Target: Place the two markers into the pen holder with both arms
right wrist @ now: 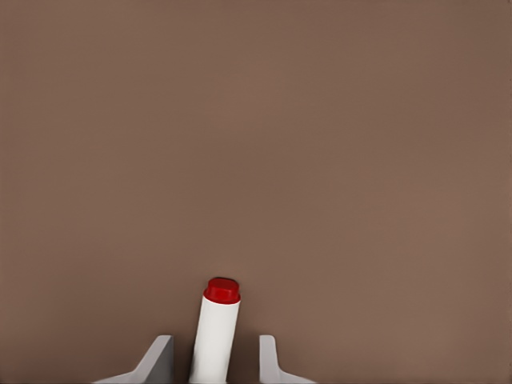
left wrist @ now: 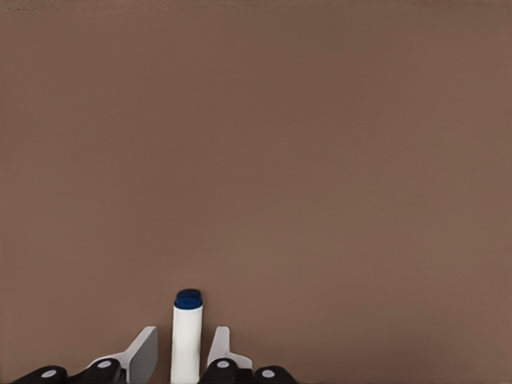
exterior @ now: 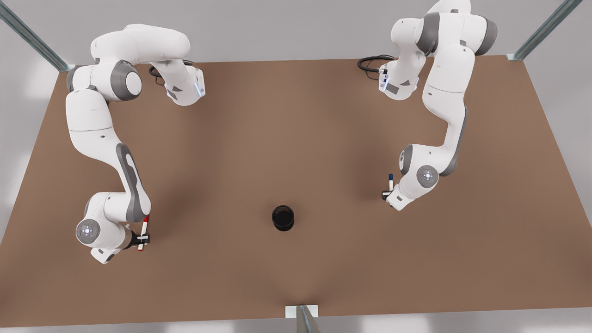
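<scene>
The black pen holder (exterior: pixel 283 218) stands on the brown table, near the front edge and about midway between the arms. On the front view's left, my right gripper (exterior: pixel 143 238) is open around the red-capped marker (exterior: pixel 145 224). In the right wrist view this marker (right wrist: pixel 218 328) sticks out between the grey fingers (right wrist: pixel 160 360) toward the table. On the front view's right, my left gripper (exterior: pixel 387 193) is not yet shut on the blue-capped marker (exterior: pixel 391 181). That marker (left wrist: pixel 186 344) sits between the fingers (left wrist: pixel 144 352) in the left wrist view. Both grippers are well away from the holder.
The brown table (exterior: pixel 296 115) stretches wide between the arms. Both arm bases and black cables (exterior: pixel 370 62) sit at the far edge. Metal frame posts stand at the far corners, and a bracket (exterior: pixel 303 312) is at the middle of the near edge.
</scene>
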